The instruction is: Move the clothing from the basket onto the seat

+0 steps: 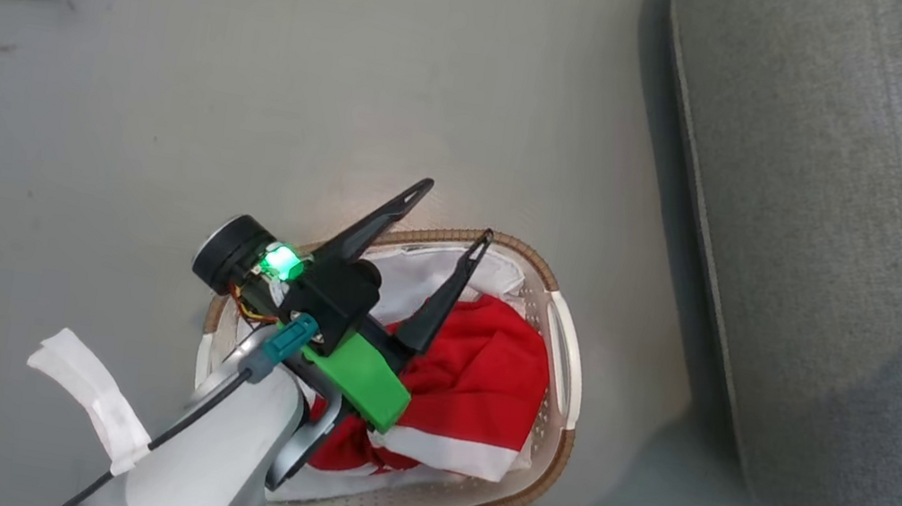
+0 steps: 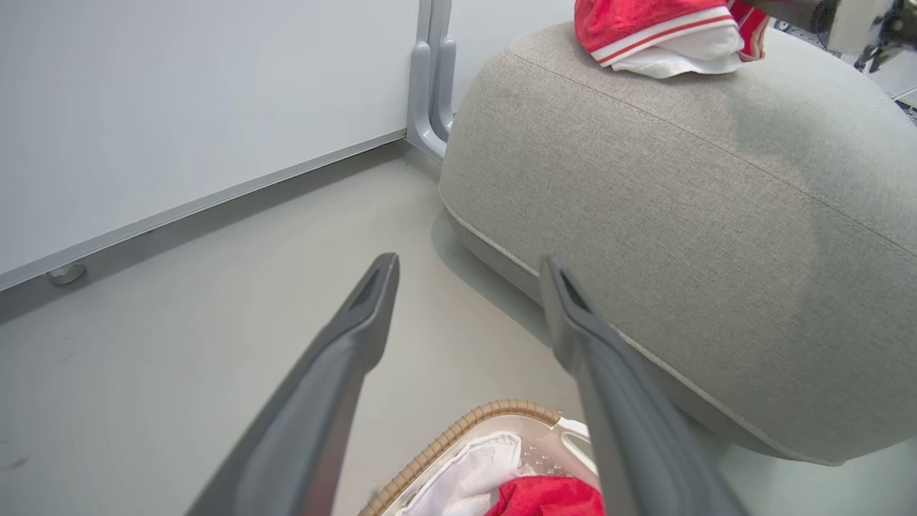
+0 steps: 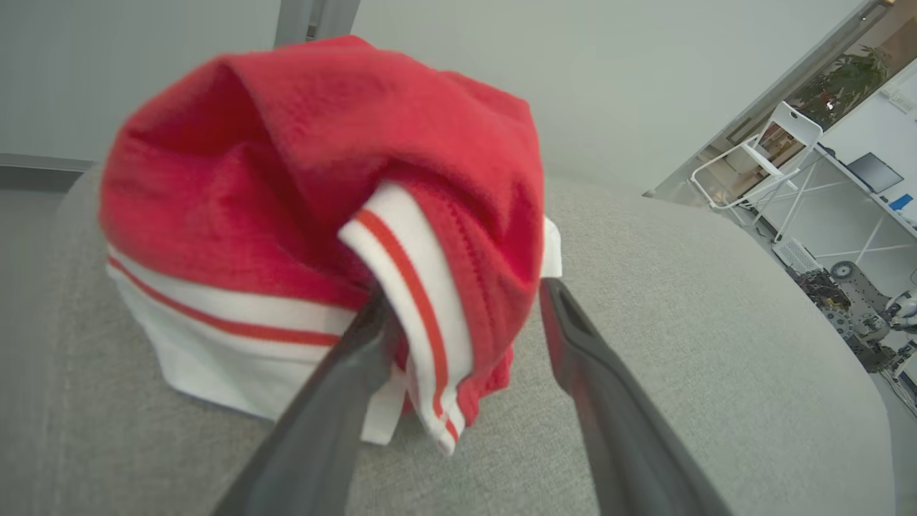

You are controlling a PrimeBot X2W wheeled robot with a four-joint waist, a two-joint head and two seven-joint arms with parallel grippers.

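While the right end effector (image 3: 466,294) stands spread beside the striped red garment (image 3: 286,179) on the seat (image 3: 680,344) — fabric touching one finger — the left end effector (image 1: 458,209), wide and empty, hovers nearer the basket (image 1: 554,459), whose crumpled red garment (image 1: 478,366) lies just below it.

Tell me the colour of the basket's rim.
The basket rim is woven brown; the head view shows it best.

One crumpled red garment (image 1: 487,367) with a white band lies inside the oval cream basket (image 1: 564,371), brown-rimmed, near the grey seat (image 1: 858,309). Another garment (image 3: 322,201), red with striped trim, sits bunched on that seat's top
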